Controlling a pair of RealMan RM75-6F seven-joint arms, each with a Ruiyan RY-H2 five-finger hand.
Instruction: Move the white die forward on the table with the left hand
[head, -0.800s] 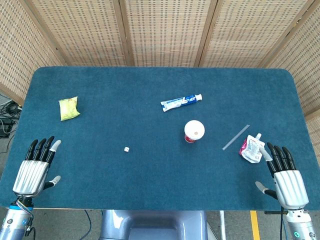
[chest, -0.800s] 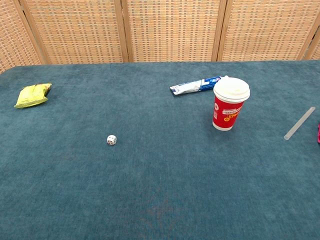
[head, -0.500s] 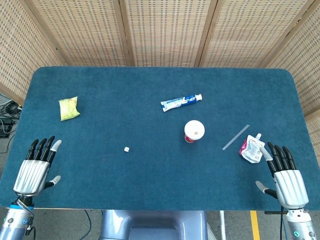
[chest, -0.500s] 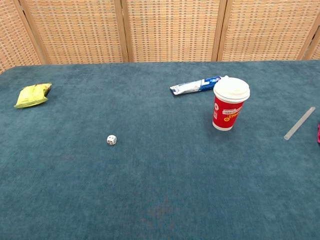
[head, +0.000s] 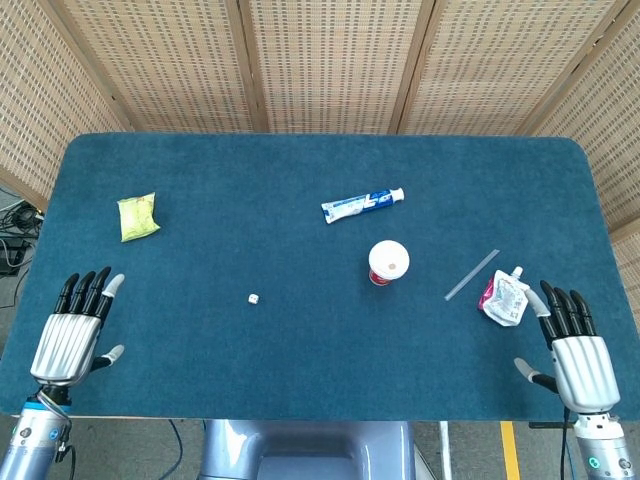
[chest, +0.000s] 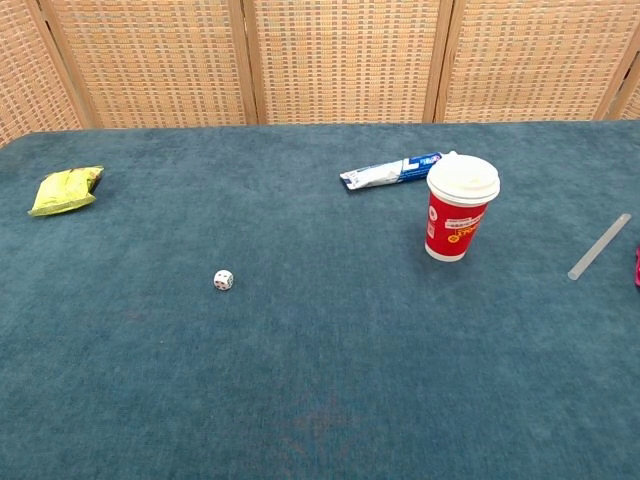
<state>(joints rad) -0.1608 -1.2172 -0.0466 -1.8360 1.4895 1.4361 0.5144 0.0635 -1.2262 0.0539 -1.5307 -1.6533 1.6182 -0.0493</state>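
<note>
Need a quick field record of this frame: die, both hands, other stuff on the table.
die: white die alone on the blue table, untouched
left hand: open, fingers spread, at the near left edge, well apart from the die
right hand: open, at the near right edge
near right hand: pouch, straw
middle: red cup upright, toothpaste beyond it
far left: yellow packet
task: not begun

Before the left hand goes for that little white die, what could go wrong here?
The die is tiny and lies flat on the blue table, so the left hand, open at the near edge, may knock or roll it instead of picking it up. Pushed forward, it could drift toward the toothpaste tube, though that is well off to the right.
</note>
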